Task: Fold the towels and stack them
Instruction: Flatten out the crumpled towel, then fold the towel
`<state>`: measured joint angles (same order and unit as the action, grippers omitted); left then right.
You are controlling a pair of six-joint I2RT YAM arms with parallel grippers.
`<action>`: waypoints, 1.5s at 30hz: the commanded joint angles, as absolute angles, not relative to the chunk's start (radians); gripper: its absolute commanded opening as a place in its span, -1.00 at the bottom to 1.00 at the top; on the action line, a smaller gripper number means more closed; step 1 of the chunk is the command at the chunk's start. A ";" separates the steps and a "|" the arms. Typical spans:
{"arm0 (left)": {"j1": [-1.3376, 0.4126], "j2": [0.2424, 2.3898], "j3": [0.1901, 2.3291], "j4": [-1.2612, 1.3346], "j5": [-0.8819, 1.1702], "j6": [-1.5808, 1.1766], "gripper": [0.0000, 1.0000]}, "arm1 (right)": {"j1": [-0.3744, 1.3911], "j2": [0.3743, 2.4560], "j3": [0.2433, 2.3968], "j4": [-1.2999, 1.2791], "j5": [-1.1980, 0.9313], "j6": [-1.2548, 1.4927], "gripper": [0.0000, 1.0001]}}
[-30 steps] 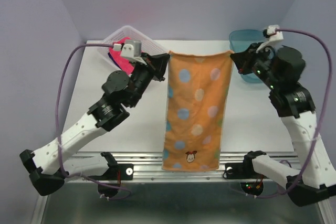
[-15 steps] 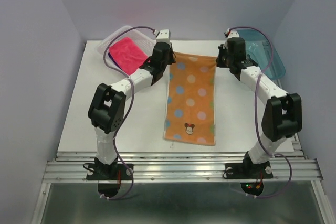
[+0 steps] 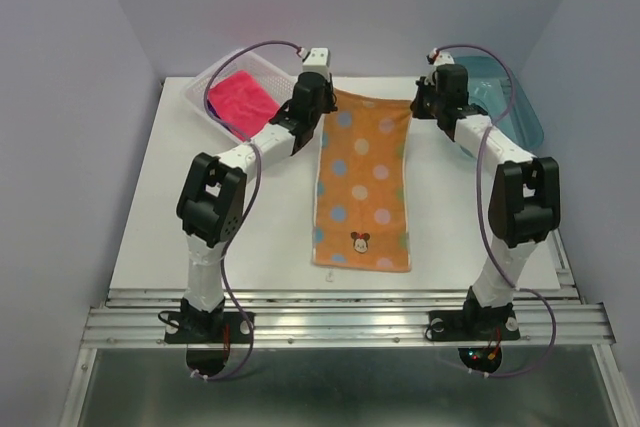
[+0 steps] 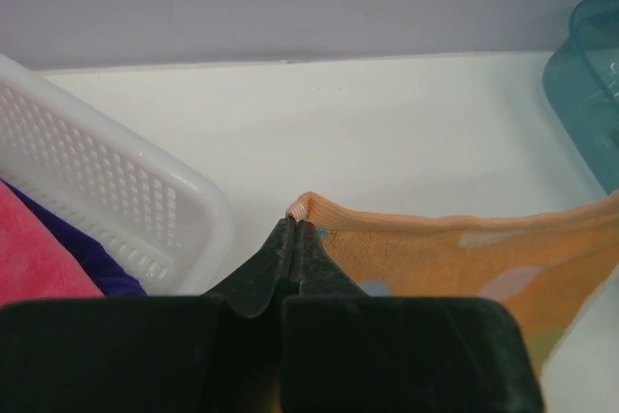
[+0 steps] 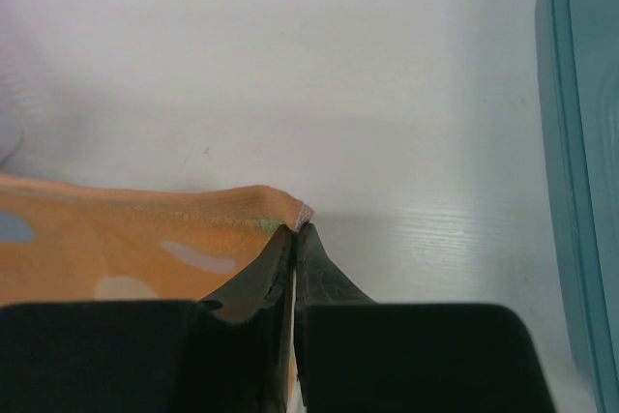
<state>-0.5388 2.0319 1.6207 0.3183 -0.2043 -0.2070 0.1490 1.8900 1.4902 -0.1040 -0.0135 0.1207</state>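
Observation:
The orange spotted towel is stretched lengthwise over the white table, cartoon print at its near end. My left gripper is shut on its far left corner, and my right gripper is shut on its far right corner. Both corners are pinched between the black fingertips well above the table at the back. The pink-red towel lies in the white basket, and a dark purple towel shows beneath it in the left wrist view.
A teal plastic bin stands at the back right, close to the right arm. The white basket sits just left of the left gripper. The back wall rises right behind both grippers.
Both arms have reached far back, carrying the towel's top edge lower and towards the table's rear, still in the air. The towel's near part now lies on the table, further from the front edge.

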 commanded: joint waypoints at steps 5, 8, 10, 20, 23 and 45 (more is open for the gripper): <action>-0.529 1.813 1.381 0.436 -0.157 -0.258 -1.00 | 0.132 1.655 1.304 -0.087 -0.140 0.156 -0.99; -0.548 1.731 1.263 0.471 -0.160 -0.279 -1.00 | 0.133 1.574 1.226 -0.097 -0.163 0.186 -0.99; -0.557 1.669 1.180 0.491 -0.172 -0.304 -1.00 | 0.135 1.526 1.152 -0.101 -0.196 0.213 -0.99; -0.635 1.433 0.858 0.560 -0.215 -0.382 -1.00 | 0.175 1.301 0.916 -0.146 -0.242 0.290 -0.99; -0.669 1.362 0.746 0.577 -0.227 -0.414 -1.00 | 0.179 1.235 0.870 -0.176 -0.248 0.310 -0.99; -0.804 1.092 0.439 0.572 -0.296 -0.590 -1.00 | 0.206 0.927 0.640 -0.299 -0.348 0.387 -0.99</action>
<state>-0.7872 1.1328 0.4747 0.5385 -0.2573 -0.5488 0.2047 0.9627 0.6647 -0.2756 -0.3370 0.3744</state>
